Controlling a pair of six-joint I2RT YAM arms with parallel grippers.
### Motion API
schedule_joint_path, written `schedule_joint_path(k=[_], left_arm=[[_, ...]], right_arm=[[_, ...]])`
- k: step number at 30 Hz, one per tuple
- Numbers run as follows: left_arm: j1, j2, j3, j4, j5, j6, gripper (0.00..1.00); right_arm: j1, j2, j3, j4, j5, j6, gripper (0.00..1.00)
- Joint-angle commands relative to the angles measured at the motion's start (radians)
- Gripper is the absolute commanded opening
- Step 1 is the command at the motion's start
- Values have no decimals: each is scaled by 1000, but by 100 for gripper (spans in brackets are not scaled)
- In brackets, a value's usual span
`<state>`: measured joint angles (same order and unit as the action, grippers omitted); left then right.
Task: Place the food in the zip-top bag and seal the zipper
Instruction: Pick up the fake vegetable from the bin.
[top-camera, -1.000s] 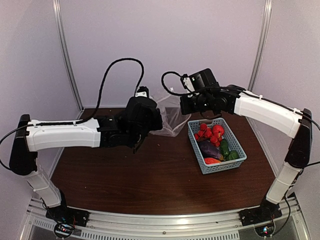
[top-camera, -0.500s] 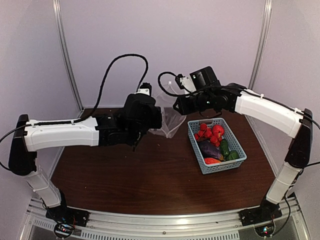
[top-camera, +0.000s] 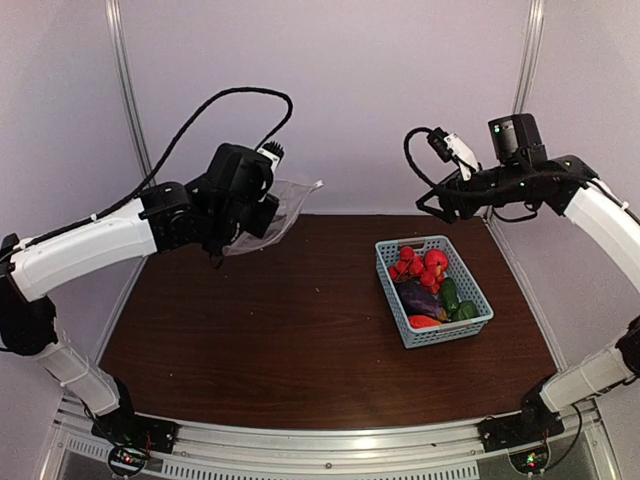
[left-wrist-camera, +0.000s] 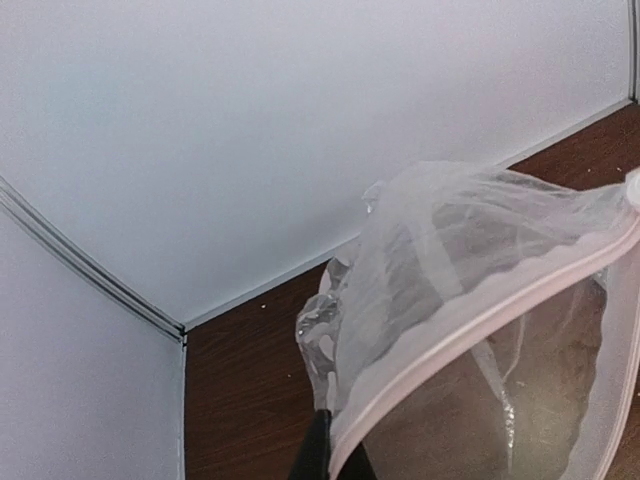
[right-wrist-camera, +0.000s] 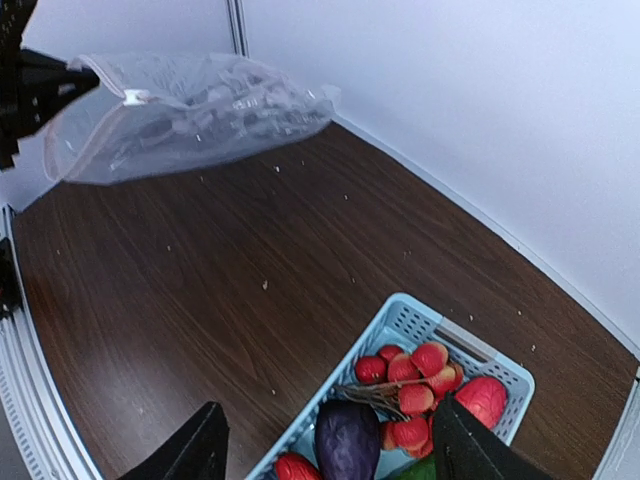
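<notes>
The zip-top bag (top-camera: 290, 205) hangs in the air at the back left, pinched at its mouth edge by my shut left gripper (top-camera: 256, 214). In the left wrist view the dark fingertips (left-wrist-camera: 322, 458) clamp the clear bag (left-wrist-camera: 470, 240) just beside its pale zipper (left-wrist-camera: 480, 330). The white slider tab (right-wrist-camera: 131, 97) shows in the right wrist view. My right gripper (top-camera: 428, 207) is raised at the back right, open and holding nothing (right-wrist-camera: 330, 455). It is above the blue basket (top-camera: 392, 300). The food lies in that basket: red pieces (top-camera: 415, 265), an eggplant (top-camera: 420, 298), cucumbers (top-camera: 455, 300), an orange piece (top-camera: 422, 321).
The basket (right-wrist-camera: 400, 320) stands right of centre on the brown table (top-camera: 270, 330). Pale walls with metal corner posts (top-camera: 130, 110) close in the back and sides.
My right gripper opened, let go of the bag and swung back to the right. The left arm carried the bag up and to the left.
</notes>
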<state>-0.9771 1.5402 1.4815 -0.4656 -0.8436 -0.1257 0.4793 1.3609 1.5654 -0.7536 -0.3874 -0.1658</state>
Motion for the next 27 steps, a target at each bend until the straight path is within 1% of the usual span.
schedule_joint_path(k=[1,4,6,8,10,12,14,16,18,20,23,24,27], left_arm=[[-3,-11,66,-115,96,159,0],[-3,64,47,-56,276,169,0],[-3,146,57,-24,374,175,0],[-1,233,84,-11,413,178,0],[8,279,92,9,449,179,0],[25,291,71,36,506,166,0],[53,277,40,56,565,132,0],[98,246,-2,86,684,53,0],[135,216,-51,144,762,20,0],[161,197,-86,181,816,13,0],[182,181,-117,220,842,-25,0],[188,178,-129,233,883,-43,0],[192,175,-115,199,927,-103,0]], right_arm=[[-43,-53,-151,-118,4,-154,71],[-61,-81,-268,-93,71,-208,71],[-69,-71,-330,-62,134,-212,69],[-85,-47,-360,-50,140,-228,67],[-91,-27,-380,-45,115,-283,62],[-91,-7,-405,-12,126,-319,58],[-92,36,-407,1,153,-332,56],[-91,99,-389,-19,148,-354,56],[-90,168,-352,-53,121,-387,56],[-90,230,-314,-78,100,-406,57],[-90,316,-279,-67,104,-394,63],[-89,343,-265,-65,102,-388,63],[-89,416,-213,-69,82,-380,71]])
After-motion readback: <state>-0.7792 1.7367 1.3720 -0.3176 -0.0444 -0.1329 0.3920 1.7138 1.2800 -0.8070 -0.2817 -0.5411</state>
